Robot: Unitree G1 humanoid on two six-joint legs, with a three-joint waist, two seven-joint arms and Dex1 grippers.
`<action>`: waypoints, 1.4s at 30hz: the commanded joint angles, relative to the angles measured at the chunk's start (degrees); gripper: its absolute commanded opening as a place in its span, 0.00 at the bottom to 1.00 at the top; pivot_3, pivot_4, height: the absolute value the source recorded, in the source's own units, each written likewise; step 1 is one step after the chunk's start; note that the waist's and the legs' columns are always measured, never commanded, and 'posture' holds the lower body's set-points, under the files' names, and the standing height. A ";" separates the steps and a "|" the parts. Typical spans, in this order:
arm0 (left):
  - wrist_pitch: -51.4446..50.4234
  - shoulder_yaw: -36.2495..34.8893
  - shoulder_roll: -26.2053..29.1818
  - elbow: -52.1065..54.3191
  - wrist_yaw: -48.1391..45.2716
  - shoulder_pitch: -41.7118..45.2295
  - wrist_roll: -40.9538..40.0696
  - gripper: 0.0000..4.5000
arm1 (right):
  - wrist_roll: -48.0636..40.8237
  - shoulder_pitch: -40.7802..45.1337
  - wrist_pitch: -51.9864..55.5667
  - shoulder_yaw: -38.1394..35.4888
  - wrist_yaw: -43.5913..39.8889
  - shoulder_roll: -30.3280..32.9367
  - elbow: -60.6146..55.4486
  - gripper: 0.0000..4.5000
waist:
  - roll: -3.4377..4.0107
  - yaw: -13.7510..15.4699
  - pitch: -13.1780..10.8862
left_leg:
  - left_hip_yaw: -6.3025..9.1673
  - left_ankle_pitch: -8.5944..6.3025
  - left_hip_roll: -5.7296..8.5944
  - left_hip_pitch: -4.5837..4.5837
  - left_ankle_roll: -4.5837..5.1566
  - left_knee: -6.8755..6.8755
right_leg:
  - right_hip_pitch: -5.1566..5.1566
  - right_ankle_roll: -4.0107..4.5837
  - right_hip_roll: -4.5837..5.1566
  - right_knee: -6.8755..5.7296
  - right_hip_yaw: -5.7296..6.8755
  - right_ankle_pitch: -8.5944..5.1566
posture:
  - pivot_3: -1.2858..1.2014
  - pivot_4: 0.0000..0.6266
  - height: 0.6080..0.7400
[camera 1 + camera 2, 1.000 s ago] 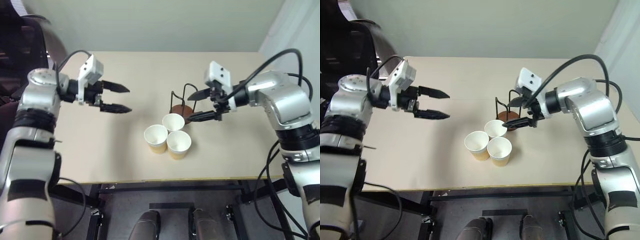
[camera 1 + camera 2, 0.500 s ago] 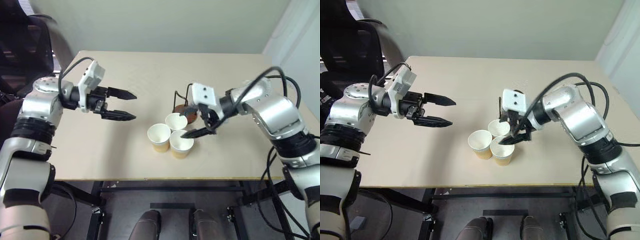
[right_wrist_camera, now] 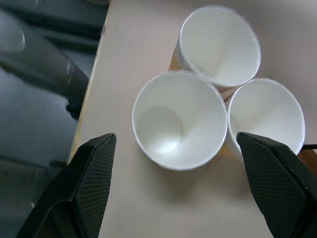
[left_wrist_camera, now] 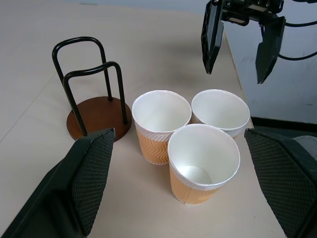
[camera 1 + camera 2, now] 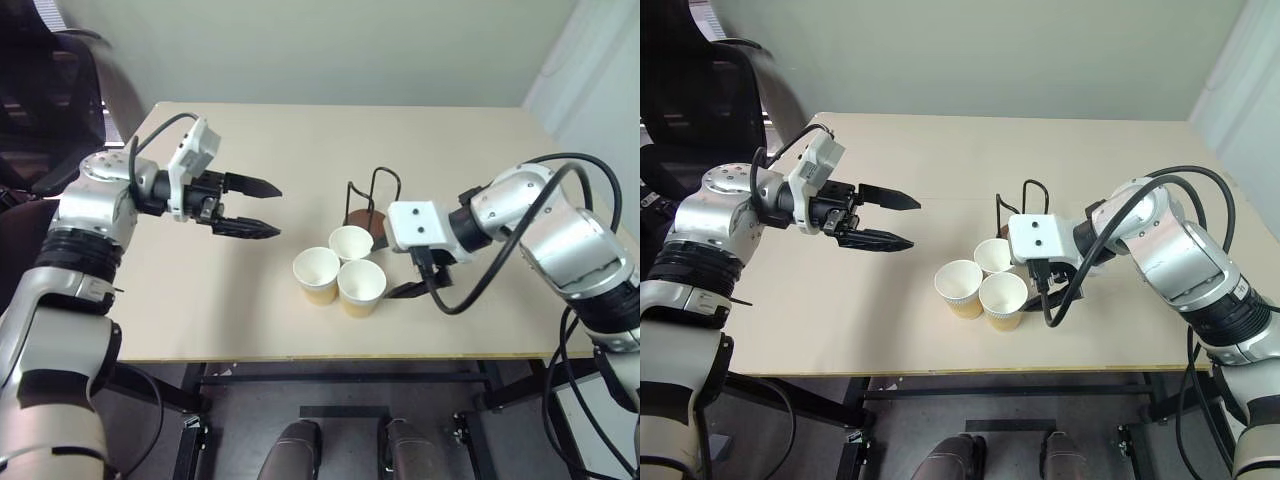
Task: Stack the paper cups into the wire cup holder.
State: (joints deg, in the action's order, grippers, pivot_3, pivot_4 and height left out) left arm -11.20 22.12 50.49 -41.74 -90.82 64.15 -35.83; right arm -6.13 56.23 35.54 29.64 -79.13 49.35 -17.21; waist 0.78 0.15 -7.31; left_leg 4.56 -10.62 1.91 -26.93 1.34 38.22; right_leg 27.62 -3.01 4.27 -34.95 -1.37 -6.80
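From the head, our right gripper (image 5: 418, 278) hangs released just beside the three upright paper cups (image 5: 339, 270), the wire cup holder (image 5: 366, 204) right behind them. In its wrist view, the nearest cup (image 3: 179, 119) lies straight below. Our left gripper (image 5: 262, 208), released, is well apart.

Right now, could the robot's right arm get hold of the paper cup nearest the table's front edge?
Probably yes: the right gripper hangs open just beside that cup, nothing between them, though two neighbouring cups touch it.

3 upright paper cups (image 5: 339, 272) cluster touching; empty wire cup holder (image 5: 367, 208) stands just behind them.
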 commanded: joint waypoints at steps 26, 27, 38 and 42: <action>1.83 -0.20 1.23 -0.69 -1.68 2.30 -0.24 1.00 | 14.87 -5.96 -15.58 5.96 -3.62 -2.96 -2.57 0.87 | -0.01 -0.02 0.01 | -0.01 0.02 0.00 0.02 0.04 0.00 | -0.04 -0.03 0.00 0.01 0.00 0.01 | 0.52 0.24 1.00; 1.83 -0.22 1.23 -0.68 -1.68 2.29 -0.24 1.00 | 15.26 -6.07 -16.00 6.07 -3.67 -3.21 -2.26 0.87 | -0.02 -0.03 0.01 | -0.01 0.02 0.00 0.02 0.04 0.00 | -0.04 -0.03 0.00 0.01 0.00 0.02 | 0.52 0.24 1.00; 1.84 -0.42 1.51 -0.37 -1.68 2.05 -0.28 1.00 | 20.61 -6.92 -23.53 6.61 -4.52 -3.66 1.36 0.28 | -0.02 -0.04 0.01 | 0.00 0.02 0.00 0.03 0.04 0.00 | -0.05 -0.03 0.01 0.02 0.00 0.02 | 0.52 0.24 1.00; 1.93 -0.40 1.43 -0.50 -1.68 2.17 -0.19 1.00 | 20.53 -7.15 -25.26 5.62 -5.91 -2.69 1.69 0.01 | -0.02 -0.03 0.01 | 0.00 0.02 0.00 0.03 0.04 0.00 | -0.06 -0.03 0.01 0.02 0.00 0.02 | 0.52 0.24 1.00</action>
State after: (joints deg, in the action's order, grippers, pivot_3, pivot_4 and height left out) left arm -9.93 23.23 50.85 -42.80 -90.82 64.98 -35.82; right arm 14.18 48.80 11.23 36.59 -83.79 45.54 -14.99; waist 0.76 0.12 -7.30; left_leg 4.55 -10.60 1.91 -26.89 1.38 38.22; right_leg 27.54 -3.05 4.27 -34.93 -1.38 -6.78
